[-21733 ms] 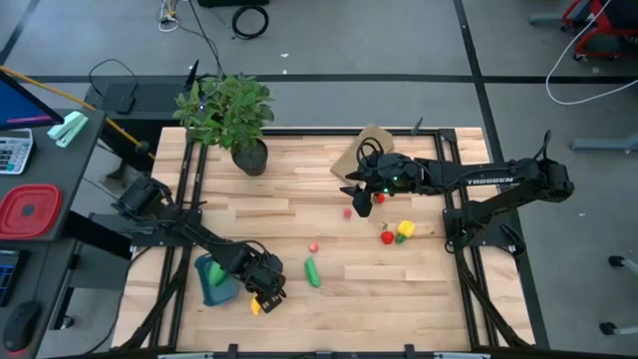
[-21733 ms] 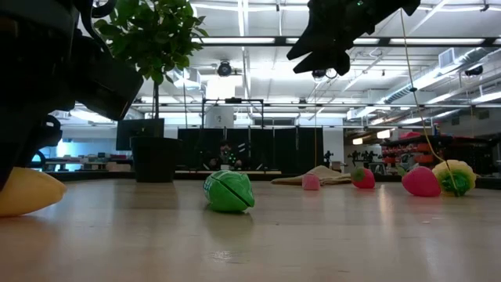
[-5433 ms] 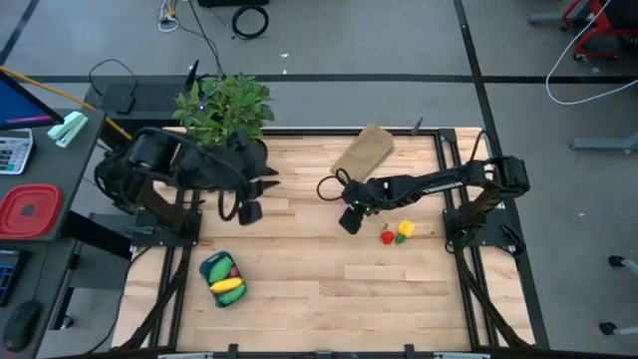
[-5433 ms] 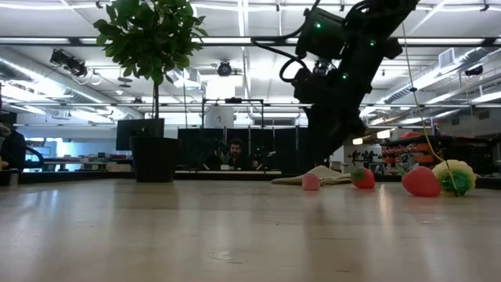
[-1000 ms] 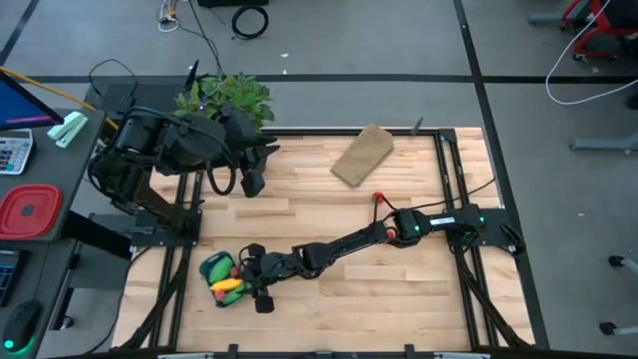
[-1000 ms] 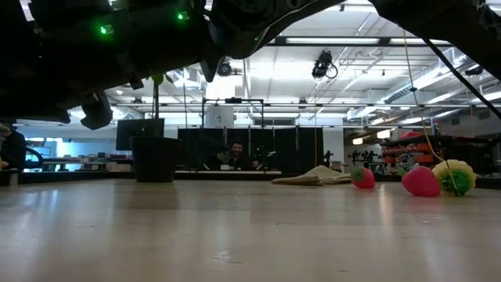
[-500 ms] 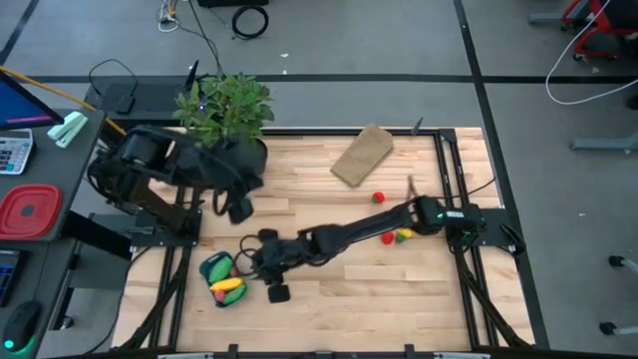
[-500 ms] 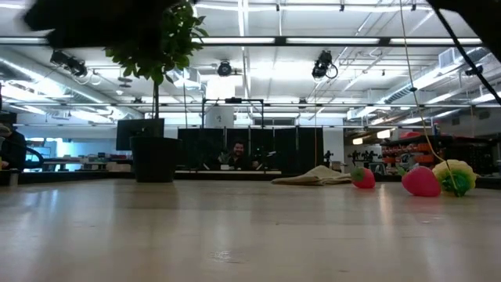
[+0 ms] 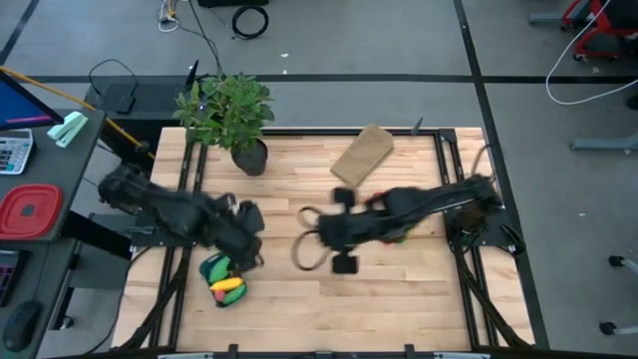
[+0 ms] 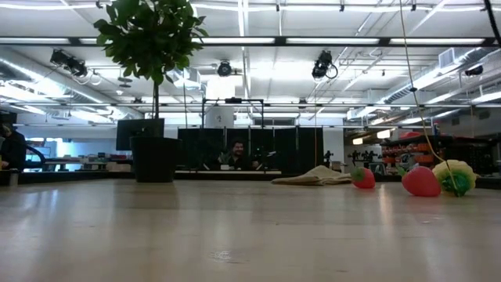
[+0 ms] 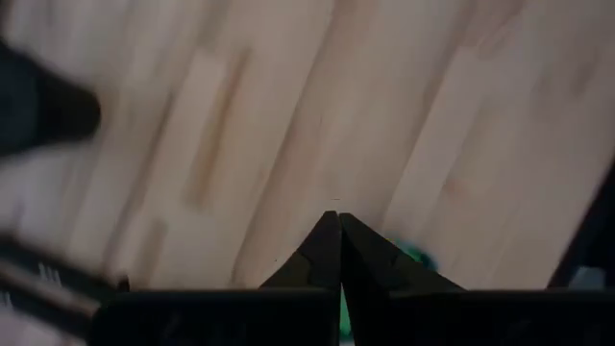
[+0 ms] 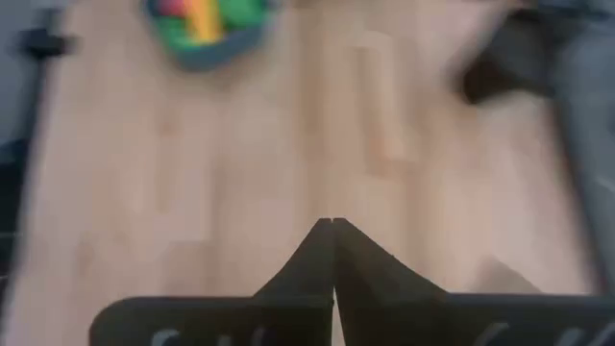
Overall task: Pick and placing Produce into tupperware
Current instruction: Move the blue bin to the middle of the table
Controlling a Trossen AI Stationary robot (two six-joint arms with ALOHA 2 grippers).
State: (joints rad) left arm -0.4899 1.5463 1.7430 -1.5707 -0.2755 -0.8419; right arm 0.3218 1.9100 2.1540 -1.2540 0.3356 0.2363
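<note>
- The wooden table [image 9: 399,289] was made of pale planks and stood on a grey floor [image 9: 349,40] crossed by dark lines.
- A potted plant [image 9: 227,112] stood at the table's far left corner, and a tan flat block [image 9: 363,154] lay near the far edge.
- A side desk [image 9: 40,199] on the left carried a red square container [image 9: 28,211].
- Long ceiling lights [image 10: 337,41] lit the hall.
- A person [image 10: 236,155] sat far behind the table.

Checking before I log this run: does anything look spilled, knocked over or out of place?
Nothing stands out. The tub sits flat with produce inside, the plant is upright, and the remaining pieces lie on the table.
</note>
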